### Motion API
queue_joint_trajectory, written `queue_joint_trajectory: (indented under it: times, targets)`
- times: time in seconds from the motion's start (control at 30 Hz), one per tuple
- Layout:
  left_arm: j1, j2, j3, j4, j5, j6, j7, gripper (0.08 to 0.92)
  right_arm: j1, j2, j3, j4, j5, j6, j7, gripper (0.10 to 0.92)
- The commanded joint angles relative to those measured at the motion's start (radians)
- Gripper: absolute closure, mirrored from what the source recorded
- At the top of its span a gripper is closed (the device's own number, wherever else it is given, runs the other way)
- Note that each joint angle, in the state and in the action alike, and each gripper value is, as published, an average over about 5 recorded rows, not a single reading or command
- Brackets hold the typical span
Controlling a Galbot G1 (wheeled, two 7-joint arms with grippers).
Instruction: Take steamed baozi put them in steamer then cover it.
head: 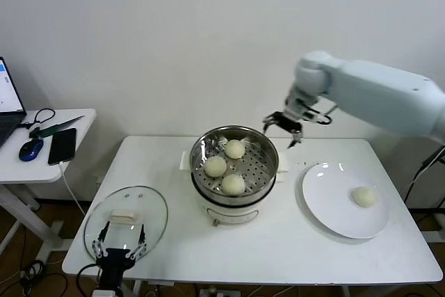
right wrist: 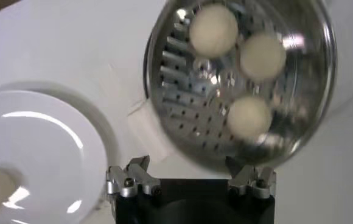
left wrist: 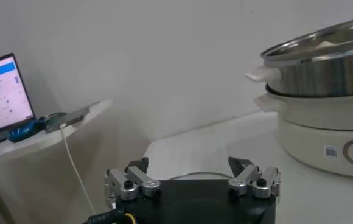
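Note:
The steamer (head: 268,174) stands mid-table, and three baozi lie on its perforated tray (head: 235,149) (head: 215,166) (head: 233,184); in the right wrist view they show as three pale balls (right wrist: 213,30) (right wrist: 262,56) (right wrist: 249,117) in the steamer (right wrist: 182,85). One more baozi (head: 363,196) rests on the white plate (head: 327,206) at the right. My right gripper (head: 284,129) hangs open and empty above the table, just right of the steamer's rim. The glass cover (head: 149,210) lies flat at the front left. My left gripper (head: 119,250) sits open at the cover's near edge.
A side table (head: 76,130) at the far left holds a phone (head: 62,145), a mouse (head: 30,149) and a laptop edge. The table's front edge runs just below the cover and plate. The steamer's white base (left wrist: 322,137) shows at the right edge of the left wrist view.

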Motion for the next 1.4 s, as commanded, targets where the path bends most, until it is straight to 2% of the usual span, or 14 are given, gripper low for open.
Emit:
queue_joint_trajectory:
  times: [0.03, 0.17, 0.27, 0.63, 0.9, 1.4]
  targets:
    - [0.004, 0.0, -0.003, -0.004, -0.001, 0.001, 0.0, 0.177, -0.106, -0.328, 0.027, -0.005, 0.092, -0.395, 0.059, 0.203]
    - [0.003, -0.003, -0.007, 0.002, -0.002, 0.002, 0.0, 0.177, -0.267, -0.37, 0.176, -0.063, 0.031, -0.375, 0.034, 0.203]
    - [0.003, -0.008, -0.005, 0.004, 0.001, 0.003, 0.001, 0.177, -0.38, -0.371, 0.28, -0.121, -0.084, -0.313, -0.003, 0.203]
    - [0.003, -0.019, -0.005, 0.015, 0.017, 0.002, 0.001, 0.177, -0.695, -0.293, 0.585, -0.273, -0.305, -0.261, -0.018, 0.203]
    - [0.007, -0.019, -0.006, 0.025, -0.003, 0.004, 0.003, 0.177, -0.745, -0.213, 0.673, -0.368, -0.328, -0.255, -0.003, 0.203]
    - [0.014, -0.021, -0.005, 0.034, 0.002, 0.003, 0.002, 0.177, -0.732, -0.148, 0.651, -0.427, -0.346, -0.254, -0.007, 0.203]
